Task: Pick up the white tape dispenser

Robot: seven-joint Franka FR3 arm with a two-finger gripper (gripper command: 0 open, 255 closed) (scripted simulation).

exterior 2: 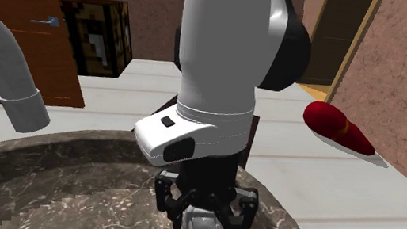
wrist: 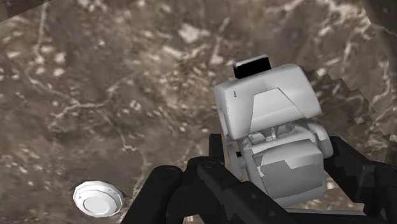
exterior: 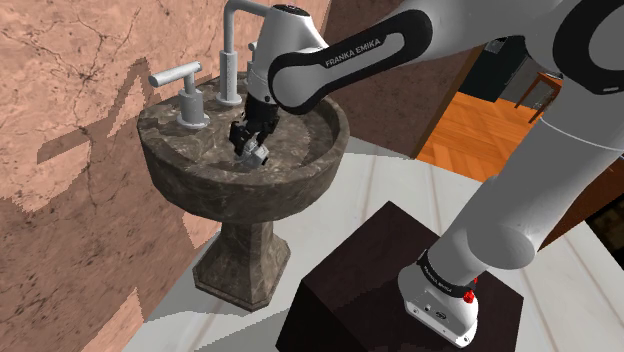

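Tool (wrist: 283,183) tight rnd tape dispenser (wrist: 270,105)

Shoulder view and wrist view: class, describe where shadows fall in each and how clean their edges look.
Shoulder view: a broad dark shadow with hard edges lies across the brown wall beside the sink. Wrist view: a blocky, stair-stepped shadow edge crosses the sink's basin beside the pale tape dispenser, which shows no glare.

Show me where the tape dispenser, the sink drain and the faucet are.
tape dispenser (wrist: 267,118), wrist view, on its pale upper body.
drain (wrist: 97,198), wrist view, centre of the round plug.
faucet (exterior: 231,60), shoulder view, on its upright pipe.
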